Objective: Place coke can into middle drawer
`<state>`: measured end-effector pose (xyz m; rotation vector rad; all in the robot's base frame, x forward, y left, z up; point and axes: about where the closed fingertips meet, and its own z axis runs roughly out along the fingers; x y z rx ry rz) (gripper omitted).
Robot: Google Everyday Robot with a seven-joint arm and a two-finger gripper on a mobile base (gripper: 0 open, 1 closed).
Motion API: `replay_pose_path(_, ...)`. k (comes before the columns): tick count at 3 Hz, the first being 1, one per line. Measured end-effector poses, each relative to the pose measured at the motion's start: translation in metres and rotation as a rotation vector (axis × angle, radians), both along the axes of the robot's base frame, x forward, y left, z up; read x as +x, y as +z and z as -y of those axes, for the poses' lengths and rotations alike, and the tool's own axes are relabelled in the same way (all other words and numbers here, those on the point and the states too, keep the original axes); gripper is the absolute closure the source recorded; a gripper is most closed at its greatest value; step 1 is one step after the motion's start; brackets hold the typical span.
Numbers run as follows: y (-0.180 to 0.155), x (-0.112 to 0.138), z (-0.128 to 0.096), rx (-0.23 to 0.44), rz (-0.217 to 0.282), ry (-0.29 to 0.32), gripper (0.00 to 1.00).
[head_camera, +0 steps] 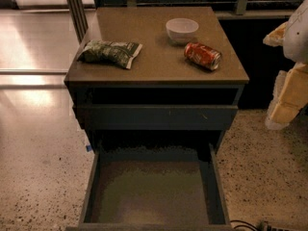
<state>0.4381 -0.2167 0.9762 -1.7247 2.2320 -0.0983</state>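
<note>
The coke can (202,55) lies on its side on the cabinet top (159,66), right of centre and just in front of the white bowl (182,30). The middle drawer (150,192) is pulled out wide at the bottom of the view. Its greenish-grey floor is bare. My gripper (287,83) hangs at the right edge of the view, beside the cabinet's right side. It is off to the right of the can, apart from it, and holds nothing that I can see.
A green crinkled chip bag (109,51) lies on the left of the cabinet top. The drawer above (155,117) shows a plain dark front. A dark cable (250,224) lies on the speckled floor at the lower right. Railings stand behind the cabinet.
</note>
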Motion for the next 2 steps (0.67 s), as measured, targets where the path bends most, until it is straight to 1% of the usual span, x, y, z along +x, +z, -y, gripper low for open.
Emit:
replay_pose_path(1, 0.000, 0.000, 0.000, 0.000, 0.002, 0.001, 0.00)
replay_pose_path(2, -0.009, 0.023, -0.015, 0.007, 0.024, 0.054, 0.00)
